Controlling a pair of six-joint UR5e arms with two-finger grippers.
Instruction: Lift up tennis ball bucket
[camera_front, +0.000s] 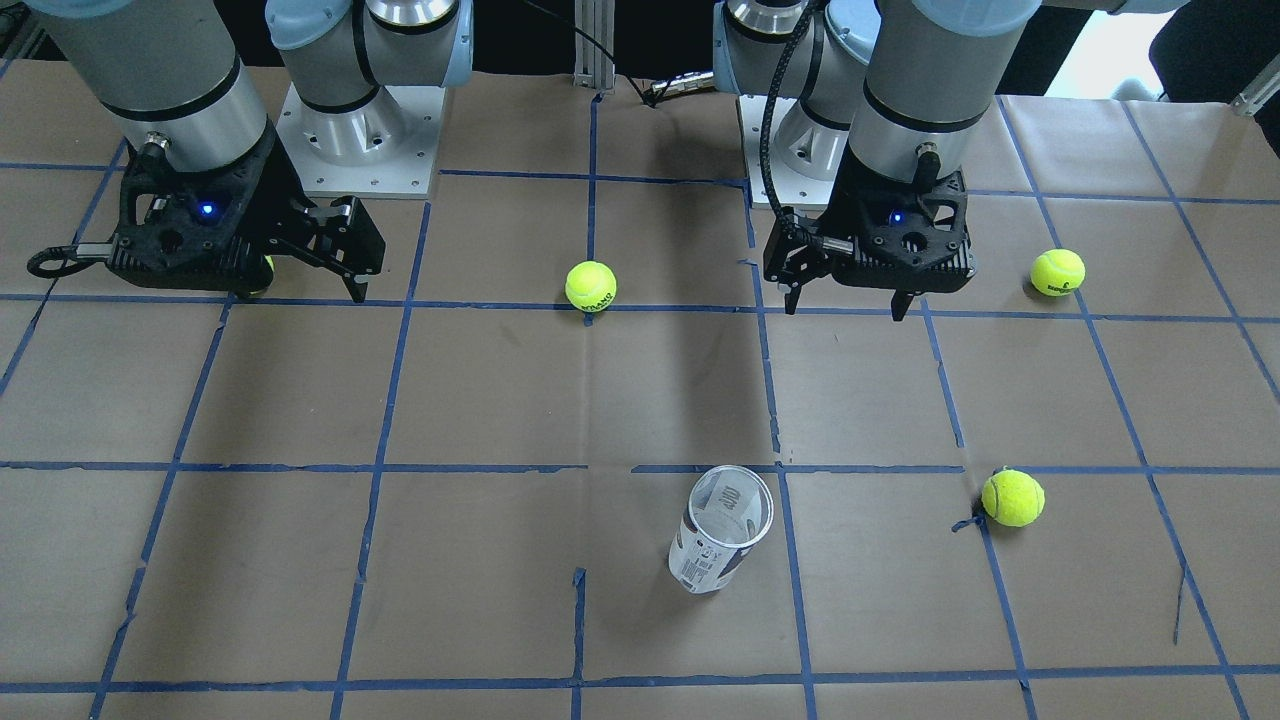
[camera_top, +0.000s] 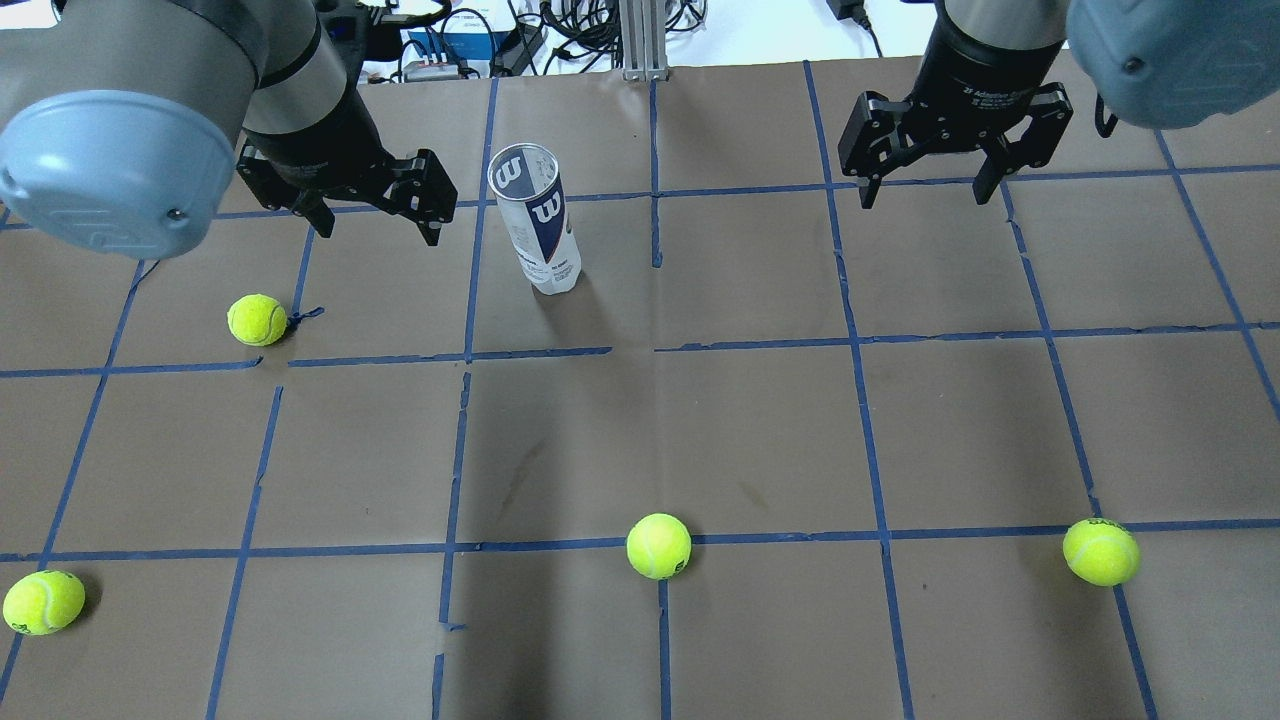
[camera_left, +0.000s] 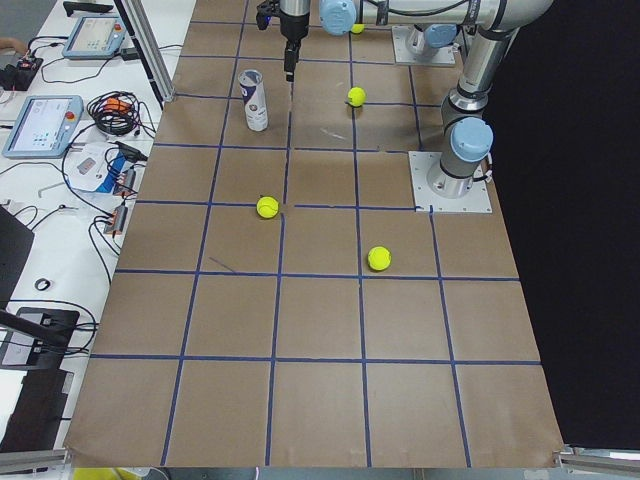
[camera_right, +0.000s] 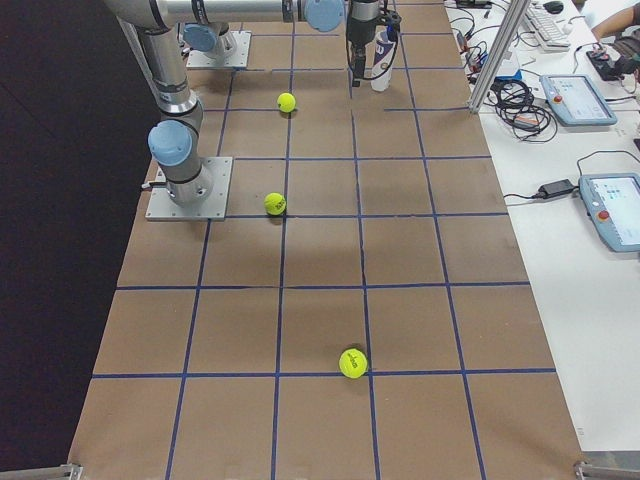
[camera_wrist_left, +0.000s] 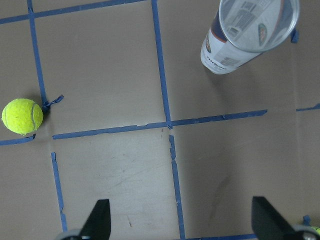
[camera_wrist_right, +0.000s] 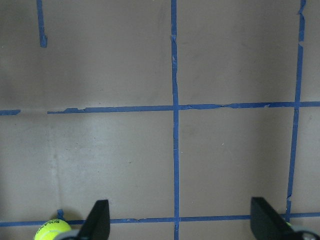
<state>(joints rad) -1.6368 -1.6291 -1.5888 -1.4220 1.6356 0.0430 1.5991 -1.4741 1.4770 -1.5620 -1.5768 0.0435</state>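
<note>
1. The left gripper (camera_top: 380, 228) hovers over the table (camera_top: 700, 420), jaws spread wide and holding nothing. This spread is judged suitable for straddling a cylinder.
2. The tennis ball bucket (camera_top: 540, 225) stands upright on the table with its mouth up and no balls visible inside. In the overhead view it is just to the right of the left gripper, not touching it. Its wall is exposed for a side grip.
3. The right gripper (camera_top: 925, 195) has its jaws wide and empty. It sits well apart from the bucket, probably parked clear of the nearer arm's approach.
4. The tennis balls (camera_top: 658, 546) lie loose, none near the bucket.
</note>
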